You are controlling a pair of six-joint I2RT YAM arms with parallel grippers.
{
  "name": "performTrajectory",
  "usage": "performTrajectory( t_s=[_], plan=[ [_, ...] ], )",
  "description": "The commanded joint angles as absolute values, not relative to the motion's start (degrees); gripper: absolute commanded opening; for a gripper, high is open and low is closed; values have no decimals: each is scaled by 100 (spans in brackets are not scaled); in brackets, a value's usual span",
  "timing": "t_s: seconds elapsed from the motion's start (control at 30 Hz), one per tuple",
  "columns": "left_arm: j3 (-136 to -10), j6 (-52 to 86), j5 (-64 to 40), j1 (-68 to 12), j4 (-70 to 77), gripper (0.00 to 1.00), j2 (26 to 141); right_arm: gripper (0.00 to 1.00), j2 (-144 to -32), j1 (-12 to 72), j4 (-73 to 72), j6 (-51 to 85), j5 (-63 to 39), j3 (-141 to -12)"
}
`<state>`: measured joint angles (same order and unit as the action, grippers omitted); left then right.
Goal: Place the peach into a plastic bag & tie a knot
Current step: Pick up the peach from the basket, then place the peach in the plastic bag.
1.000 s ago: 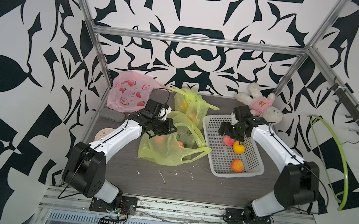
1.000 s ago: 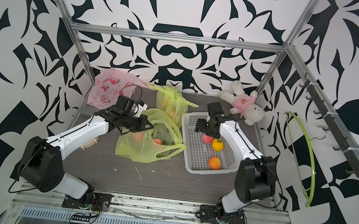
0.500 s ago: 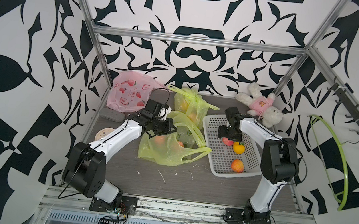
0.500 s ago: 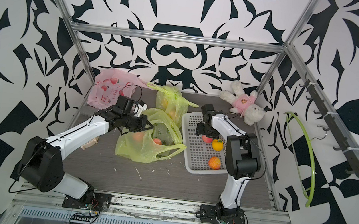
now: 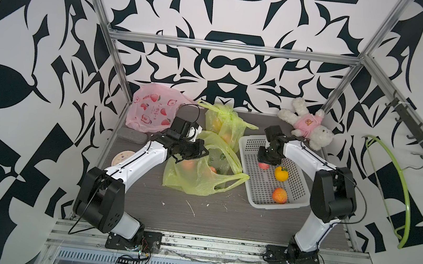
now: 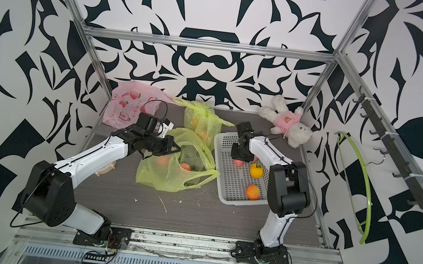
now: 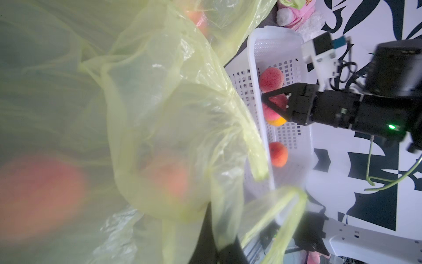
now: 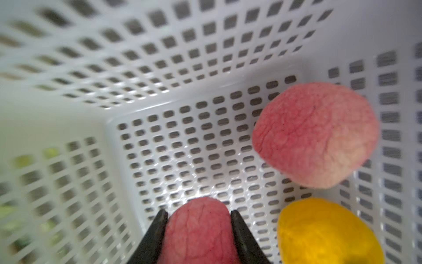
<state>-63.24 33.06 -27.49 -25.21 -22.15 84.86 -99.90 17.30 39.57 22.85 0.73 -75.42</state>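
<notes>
A yellow-green plastic bag [image 5: 199, 175] [image 6: 169, 174] lies mid-table with peaches showing through its film. My left gripper [image 5: 204, 151] [image 6: 175, 148] [image 7: 222, 246] is shut on the bag's upper rim and holds the mouth up toward the basket. My right gripper [image 5: 265, 162] [image 6: 239, 160] [image 8: 198, 219] reaches down into the white perforated basket [image 5: 243, 153] [image 8: 182, 148]. Its black fingers [image 8: 159, 226] press both sides of a pink-red peach [image 8: 198, 230] [image 5: 263, 166] [image 7: 270, 113], which still sits low in the basket.
The basket also holds another peach [image 8: 315, 134], a yellow-orange fruit [image 5: 281, 173] and a peach near its front [image 5: 279, 195]. At the back stand a tied yellow bag [image 5: 222, 124], a pink printed bag [image 5: 152, 109] and a plush toy [image 5: 307, 125]. A green hanger [image 5: 400, 194] hangs on the right.
My right arm has folded its elbow back, and its jaws have closed in from wide open onto the peach. My left arm and the bag have stayed put.
</notes>
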Motion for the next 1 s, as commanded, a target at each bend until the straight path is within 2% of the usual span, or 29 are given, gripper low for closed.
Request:
performTrajectory(
  t_s=[0.0, 0.17, 0.43, 0.5, 0.6, 0.67, 0.77, 0.97],
  plan=[
    [-6243, 3296, -2814, -2547, -2289, 0, 8457, 33, -9065, 2278, 3911, 2526, -303, -7566],
    [-6205, 3309, -2795, -2546, -2269, 0, 8430, 31, -8667, 3298, 4074, 2749, -412, -7840],
    [-6179, 3353, -2769, -2543, -2253, 0, 8339, 33, -9545, 4292, 3834, 3209, -687, -8210],
    [-6149, 3365, -2756, -2541, -2242, 0, 8306, 42, -9852, 4381, 3675, 3312, -953, -8364],
    [-6062, 3399, -2743, -2540, -2194, 0, 8258, 65, -10073, 4395, 3083, 3580, -1585, -8336],
    [-5989, 3432, -2742, -2544, -2131, 0, 8236, 75, -10019, 4395, 2844, 3678, -1741, -8281],
    [-5904, 3454, -2730, -2548, -2046, 0, 8235, 80, -9771, 4387, 2894, 3650, -1689, -8267],
    [-5880, 3454, -2710, -2541, -1959, 0, 8297, 80, -8643, 4344, 3603, 3499, -937, -7797]
  ],
)
